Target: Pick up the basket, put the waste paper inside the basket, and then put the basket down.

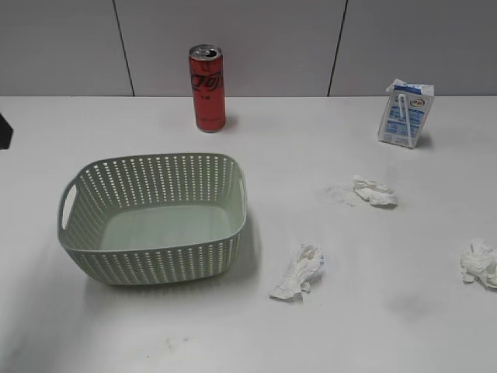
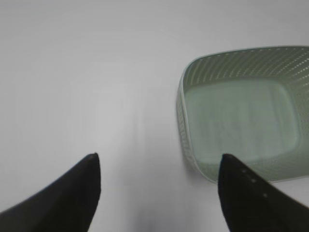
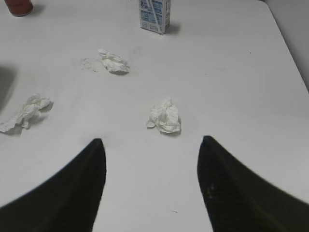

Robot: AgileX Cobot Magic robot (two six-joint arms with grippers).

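Note:
The pale green basket (image 1: 70, 233) stands empty on the white table at the left; it also shows in the left wrist view (image 2: 186, 130). Three white waste paper wads lie on the table: one (image 1: 299, 272) right of the basket, one (image 1: 374, 191) farther back, one (image 1: 480, 263) at the right edge. In the right wrist view they lie at the left (image 3: 26, 112), far middle (image 3: 112, 62) and centre (image 3: 165, 117). My left gripper (image 2: 159, 157) is open and empty, left of the basket. My right gripper (image 3: 152, 141) is open and empty, just short of the centre wad. Only a tip of the left gripper shows in the exterior view.
A red drink can (image 1: 206, 87) stands behind the basket. A blue-and-white drink carton (image 1: 407, 113) stands at the back right, also in the right wrist view (image 3: 154, 14). The table's right edge (image 3: 289, 53) runs well to the right of the carton.

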